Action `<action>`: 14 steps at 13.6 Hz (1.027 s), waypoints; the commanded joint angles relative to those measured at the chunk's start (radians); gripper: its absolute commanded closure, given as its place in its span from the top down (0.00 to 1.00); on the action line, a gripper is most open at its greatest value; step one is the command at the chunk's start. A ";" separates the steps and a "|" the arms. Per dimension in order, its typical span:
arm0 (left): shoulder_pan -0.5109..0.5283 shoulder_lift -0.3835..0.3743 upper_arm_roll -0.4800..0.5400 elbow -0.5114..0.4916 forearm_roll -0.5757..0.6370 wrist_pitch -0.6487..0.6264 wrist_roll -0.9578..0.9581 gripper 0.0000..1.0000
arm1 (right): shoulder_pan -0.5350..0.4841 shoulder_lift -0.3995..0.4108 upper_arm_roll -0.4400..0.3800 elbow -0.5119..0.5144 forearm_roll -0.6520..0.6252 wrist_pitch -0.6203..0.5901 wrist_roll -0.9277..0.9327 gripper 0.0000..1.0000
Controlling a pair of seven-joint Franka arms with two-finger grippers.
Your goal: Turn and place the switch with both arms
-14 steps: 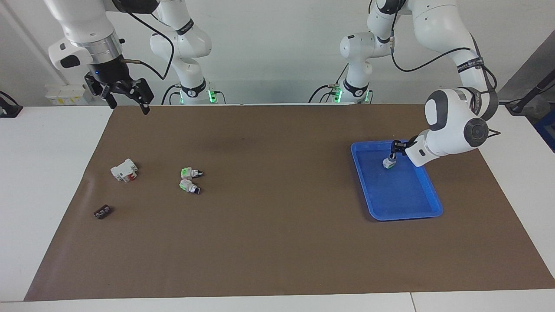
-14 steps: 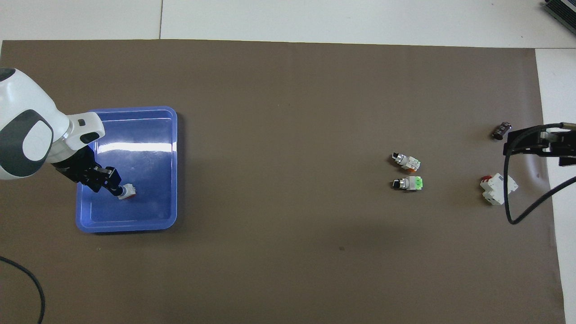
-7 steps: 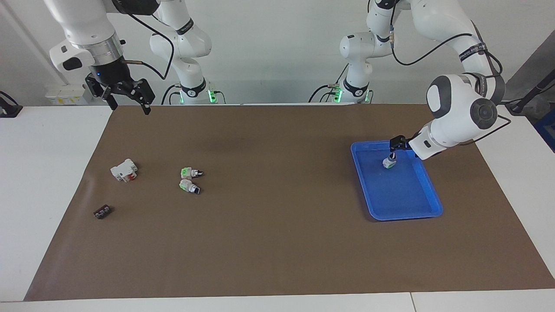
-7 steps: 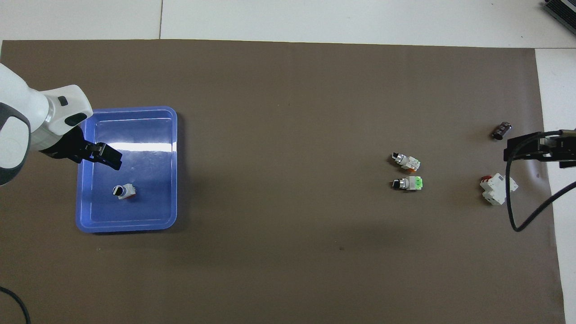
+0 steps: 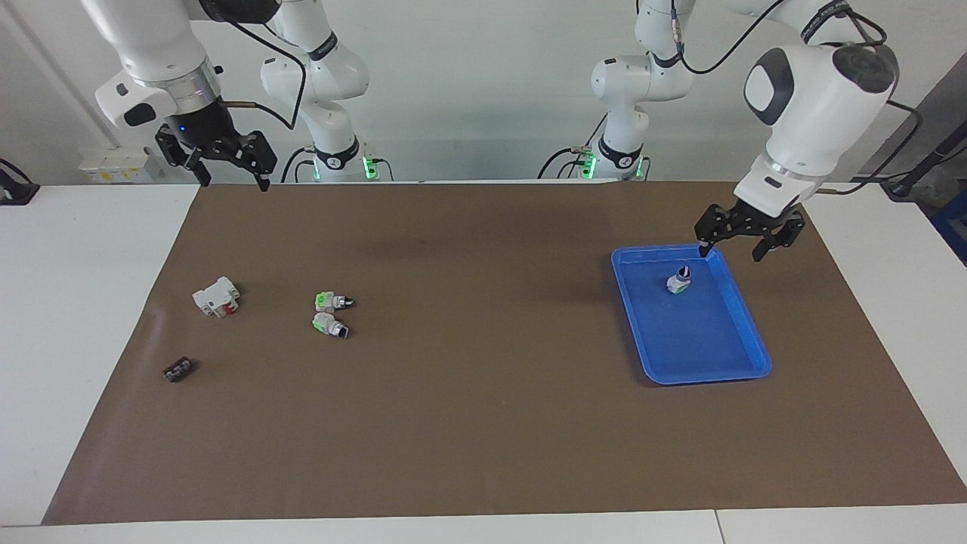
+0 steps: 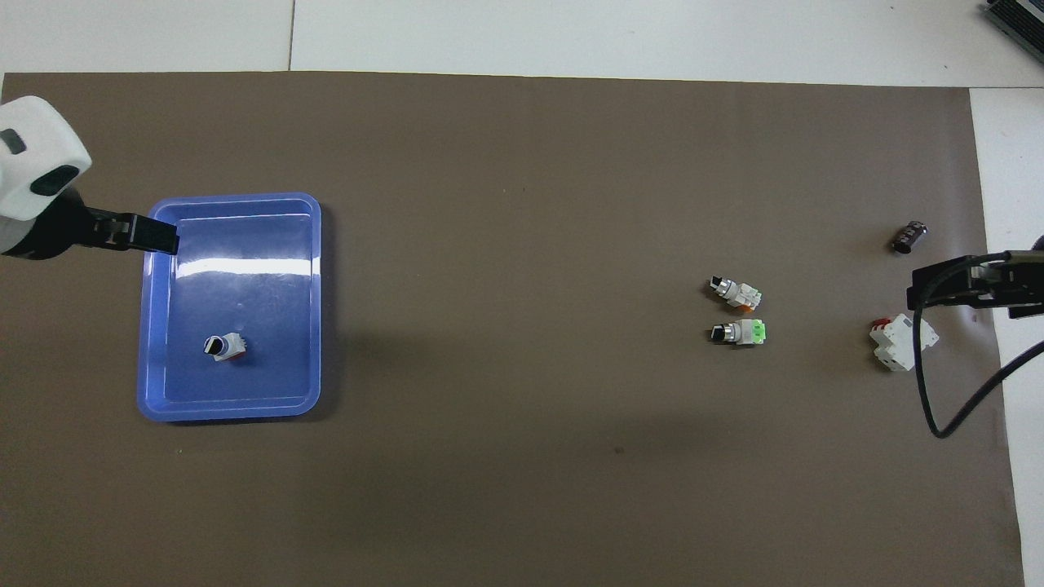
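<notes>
My left gripper (image 5: 742,236) hangs at the right of the facing view with its fingers apart and nothing between them, over the rim of the blue tray (image 5: 744,372) at the tray's upper corner. The switch (image 5: 678,282) stands in the tray, knob up, in the tray's upper half in that view – in the overhead view it sits low in the tray, at the left of the frame. I judge the placing done, so the step in hand is the retreat: I want to lift straight up and clear before swinging, so no finger clips the tray rim or tips the switch over. My right gripper (image 5: 227,155) waits at the upper left of the facing view, fingers apart and empty – I would leave it there.
</notes>
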 commanded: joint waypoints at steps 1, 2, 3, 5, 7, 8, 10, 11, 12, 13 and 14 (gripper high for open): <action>-0.032 -0.019 0.057 0.103 0.013 -0.128 -0.015 0.99 | 0.004 -0.010 -0.011 -0.004 0.005 0.000 -0.023 1.00; -0.019 -0.019 0.057 0.137 0.009 -0.172 -0.015 1.00 | 0.006 -0.012 -0.011 -0.005 0.005 0.000 -0.023 1.00; -0.013 -0.026 0.060 0.148 0.010 -0.195 -0.015 1.00 | 0.009 -0.013 -0.011 -0.007 0.006 -0.003 -0.024 1.00; 0.008 -0.027 0.048 0.152 0.010 -0.234 -0.015 1.00 | 0.010 -0.016 -0.010 -0.013 0.009 0.000 -0.020 1.00; 0.072 -0.042 -0.025 0.169 0.009 -0.263 -0.015 1.00 | 0.007 -0.018 -0.011 -0.013 0.018 0.000 -0.021 1.00; 0.105 -0.058 -0.062 0.168 0.009 -0.274 -0.024 1.00 | 0.004 -0.018 -0.011 -0.013 0.018 0.000 -0.021 1.00; 0.114 -0.065 -0.084 0.163 0.009 -0.289 -0.087 1.00 | 0.000 -0.018 -0.011 -0.013 0.018 0.000 -0.026 1.00; 0.113 -0.069 -0.084 0.157 0.009 -0.289 -0.090 1.00 | 0.000 -0.018 -0.011 -0.013 0.018 0.000 -0.026 1.00; 0.113 -0.070 -0.086 0.152 0.009 -0.289 -0.090 1.00 | 0.000 -0.018 -0.011 -0.013 0.018 0.000 -0.027 1.00; 0.111 -0.070 -0.081 0.149 0.010 -0.291 -0.090 1.00 | 0.000 -0.019 -0.013 -0.011 0.018 0.000 -0.027 1.00; 0.102 -0.070 -0.075 0.149 0.010 -0.292 -0.087 0.99 | 0.000 -0.019 -0.011 -0.011 0.018 0.000 -0.029 1.00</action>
